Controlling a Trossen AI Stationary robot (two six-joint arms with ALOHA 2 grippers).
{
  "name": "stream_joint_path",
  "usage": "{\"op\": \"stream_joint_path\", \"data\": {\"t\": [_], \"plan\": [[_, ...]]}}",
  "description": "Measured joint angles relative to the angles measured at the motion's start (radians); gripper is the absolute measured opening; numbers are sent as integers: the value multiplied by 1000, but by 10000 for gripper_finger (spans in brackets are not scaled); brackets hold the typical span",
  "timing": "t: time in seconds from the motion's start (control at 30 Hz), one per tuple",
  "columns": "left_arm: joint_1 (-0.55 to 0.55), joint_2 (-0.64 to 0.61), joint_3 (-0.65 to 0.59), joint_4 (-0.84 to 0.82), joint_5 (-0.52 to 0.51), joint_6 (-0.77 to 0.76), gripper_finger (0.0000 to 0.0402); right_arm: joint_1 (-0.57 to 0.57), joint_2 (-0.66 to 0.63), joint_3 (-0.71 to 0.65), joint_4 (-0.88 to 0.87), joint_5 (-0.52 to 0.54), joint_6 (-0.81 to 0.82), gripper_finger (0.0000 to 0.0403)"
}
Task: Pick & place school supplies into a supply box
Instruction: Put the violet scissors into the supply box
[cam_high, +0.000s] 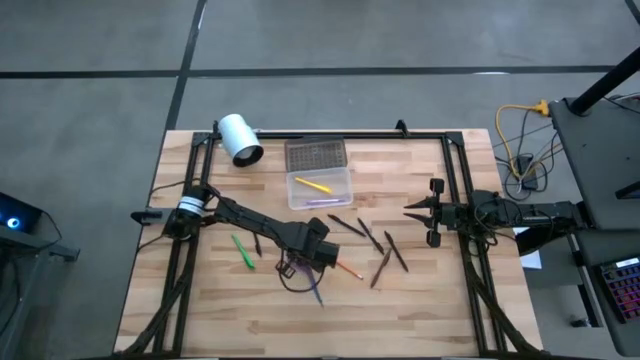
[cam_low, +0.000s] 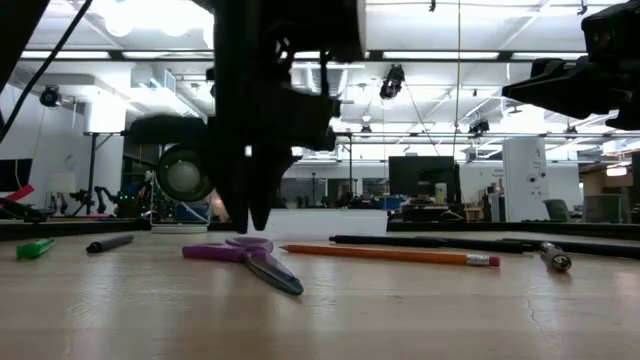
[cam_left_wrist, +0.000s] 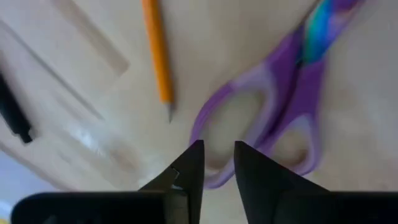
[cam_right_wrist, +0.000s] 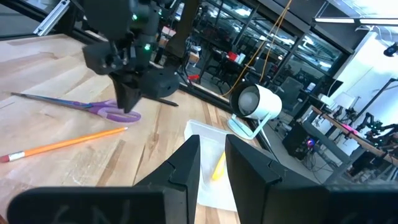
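Scissors (cam_left_wrist: 273, 106) lie flat on the table beside an orange pencil (cam_left_wrist: 157, 50), so I hang my left gripper (cam_left_wrist: 217, 163) over their purple handle, jaws slightly parted, gripping nothing. Right gripper (cam_right_wrist: 211, 158) waits aside, narrowly open, empty, overlooking the supply box (cam_high: 319, 186).

L arm (cam_high: 250, 222): dark links, white band nr base, black cable loop | R arm (cam_high: 520, 213): dark, tapered fingers

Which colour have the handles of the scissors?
The scissors have purple handles, paler along the inner loops. The left wrist view shows it best.
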Motion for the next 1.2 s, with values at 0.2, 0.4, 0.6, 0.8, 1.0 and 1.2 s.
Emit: {"op": "stream_joint_path", "data": {"t": [0.2,0.4,0.6,0.8,1.0,1.2], "plan": [[24,-11,-52,66,-4,41,78,0,0,0,0,0,0,68],[43,-12,-74,92,-4,42,78,0,0,0,0,0,0,68],[57,-12,-90,112,-3,48,64,0,0,0,0,0,0,68],[57,-12,-93,112,10,69,9,0,0,0,0,0,0,68],[51,-12,-85,97,21,62,5,0,0,0,0,0,0,68],[37,-44,-68,97,-8,39,2,0,0,0,0,0,0,68]]}}
